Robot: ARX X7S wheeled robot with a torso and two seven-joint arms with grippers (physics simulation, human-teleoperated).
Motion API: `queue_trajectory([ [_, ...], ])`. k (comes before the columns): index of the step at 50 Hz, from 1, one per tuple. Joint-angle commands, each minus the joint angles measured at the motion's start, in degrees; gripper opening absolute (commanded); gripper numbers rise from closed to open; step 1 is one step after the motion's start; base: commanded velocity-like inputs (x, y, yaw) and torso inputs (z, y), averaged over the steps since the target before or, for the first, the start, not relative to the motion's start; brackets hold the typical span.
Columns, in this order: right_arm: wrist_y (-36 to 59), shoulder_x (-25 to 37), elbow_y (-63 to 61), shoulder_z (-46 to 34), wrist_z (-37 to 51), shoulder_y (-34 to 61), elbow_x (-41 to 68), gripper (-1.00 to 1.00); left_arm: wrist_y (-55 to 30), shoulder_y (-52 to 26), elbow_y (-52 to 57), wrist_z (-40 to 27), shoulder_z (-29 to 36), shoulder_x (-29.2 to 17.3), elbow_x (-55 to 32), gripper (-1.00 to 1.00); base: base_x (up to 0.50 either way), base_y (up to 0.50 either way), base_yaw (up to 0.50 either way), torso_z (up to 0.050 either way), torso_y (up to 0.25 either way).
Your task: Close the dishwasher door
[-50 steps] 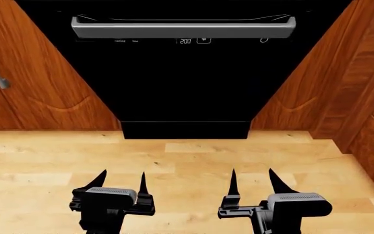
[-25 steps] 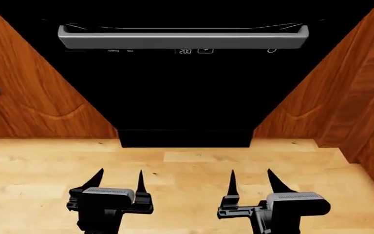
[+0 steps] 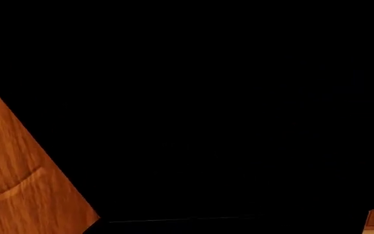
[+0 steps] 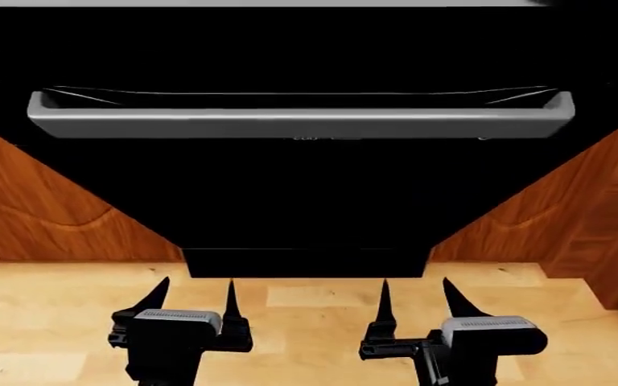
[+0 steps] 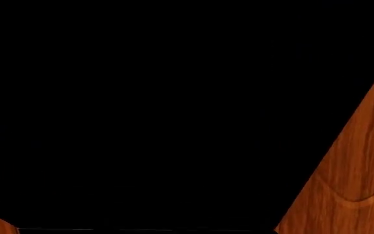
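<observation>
Directly beyond both pincers: dishwasher door (image 4: 298, 201).

The dishwasher door (image 4: 298, 201) stands ahead, between two cabinet doors (image 4: 41, 217). Both grippers, left (image 4: 194, 296) and right (image 4: 414, 296), hang before it over the floor (image 4: 309, 314).

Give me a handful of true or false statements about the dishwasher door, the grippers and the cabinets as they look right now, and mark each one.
1. The left gripper is clamped on the silver bar handle. False: it is open and holds nothing, well short of the handle.
2. The right gripper is open. True.
3. Brown wooden cabinet panels flank the dishwasher door on both sides. True.
4. The floor under the grippers is grey tile. False: it is light wooden planking.
5. Both grippers point toward the dishwasher door. True.
</observation>
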Motion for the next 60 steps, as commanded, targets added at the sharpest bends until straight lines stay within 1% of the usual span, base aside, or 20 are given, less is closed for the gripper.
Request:
queue_trajectory([
  [1,-0.23,0.14,-0.02,-0.05,0.12,0.02,0.35,1.0,0.15,0.02,0.1,-0.25,0.18,-0.17,-0.11,1.0,0.33,0.0,0.0,0.0,0.0],
  [10,-0.49,0.38,-0.42,0.08,0.34,-0.38,0.71,1.0,0.22,-0.1,0.1,-0.38,0.3,-0.3,-0.27,1.0,0.17,0.0,0.0,0.0,0.0],
  [19,-1.2,0.7,-1.26,0.0,0.26,-0.98,0.96,1.0,0.59,0.21,1.18,-0.86,0.29,-0.63,-0.11,1.0,0.0,0.0,0.0,0.0,0.0],
  [23,-1.07,1.62,-4.49,0.42,0.56,-2.01,1.53,1.0,0.18,1.94,6.18,-1.78,0.49,-1.68,0.62,1.0,0.0,0.0,0.0,0.0,0.0],
  [30,1.13,5.15,-16.52,1.63,1.64,-4.45,3.24,1.0,-2.86,4.2,17.85,-3.49,0.81,-4.01,1.49,1.0,0.0,0.0,0.0,0.0,0.0],
  [36,6.82,7.35,-25.26,3.32,3.69,-0.37,5.58,1.0,-5.94,3.1,23.89,-4.49,0.49,-5.33,1.76,1.0,0.0,0.0,0.0,0.0,0.0],
  [40,12.23,7.33,-26.75,4.24,5.19,7.4,7.43,1.0,-9.0,-0.02,26.22,-4.79,0.36,-5.78,1.71,1.0,0.0,0.0,0.0,0.0,0.0],
  [43,16.88,7.03,-26.03,4.24,5.9,14.39,8.79,1.0,-12.61,-4.17,27.14,-4.79,0.72,-5.86,1.83,1.0,0.0,0.0,0.0,0.0,0.0],
  [47,19.66,5.96,-23.78,3.51,6.29,20.97,8.47,1.0,-16.19,-9.16,27.45,-4.87,0.5,-5.95,1.81,1.0,0.0,0.0,0.0,0.0,0.0],
  [54,21.03,4.16,-18.97,1.4,5.82,27.58,6.82,1.0,-21.1,-17.26,26.85,-4.53,0.38,-6.03,1.78,1.0,0.0,0.0,0.0,0.0,0.0],
  [60,22.21,3.72,-16.76,0.48,5.53,30.23,6.4,1.0,-24.41,-26.46,21.18,-3.24,0.55,-5.19,1.71,1.0,0.0,0.0,0.0,0.0,0.003],
])
